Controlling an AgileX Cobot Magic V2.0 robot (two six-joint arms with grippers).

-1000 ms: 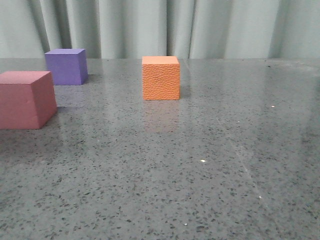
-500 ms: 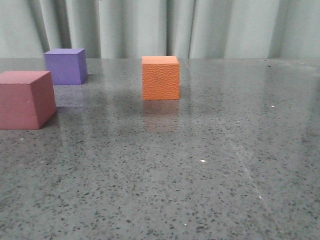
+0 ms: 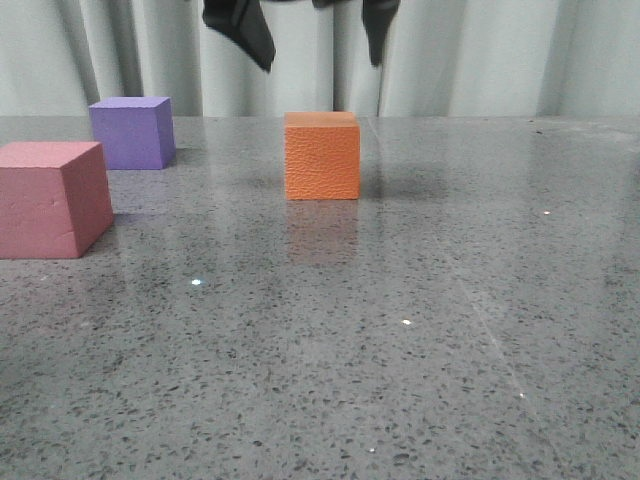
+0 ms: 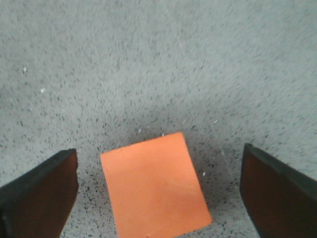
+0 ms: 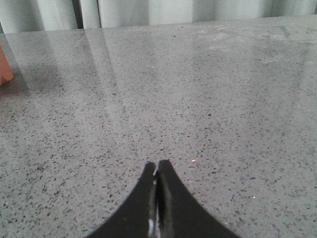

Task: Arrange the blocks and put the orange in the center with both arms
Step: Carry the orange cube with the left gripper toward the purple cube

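Observation:
The orange block (image 3: pixel 321 155) stands upright near the middle of the table, towards the back. My left gripper (image 3: pixel 315 40) hangs open above it, one dark finger to each side, touching nothing. In the left wrist view the orange block (image 4: pixel 153 186) lies below and between the wide-apart fingers of the left gripper (image 4: pixel 158 151). The purple block (image 3: pixel 130 132) sits at the back left. Closer, at the left edge, is the pink-red block (image 3: pixel 50 200). My right gripper (image 5: pixel 157 163) is shut and empty over bare table, with an orange corner (image 5: pixel 4 64) at the edge of its view.
The speckled grey table (image 3: pixel 400 330) stretches open to the right and front of the blocks. A pale pleated curtain (image 3: pixel 480 50) closes off the back.
The left gripper's two fingers have dropped into the top of the front view, above the orange block. None of the three blocks has moved.

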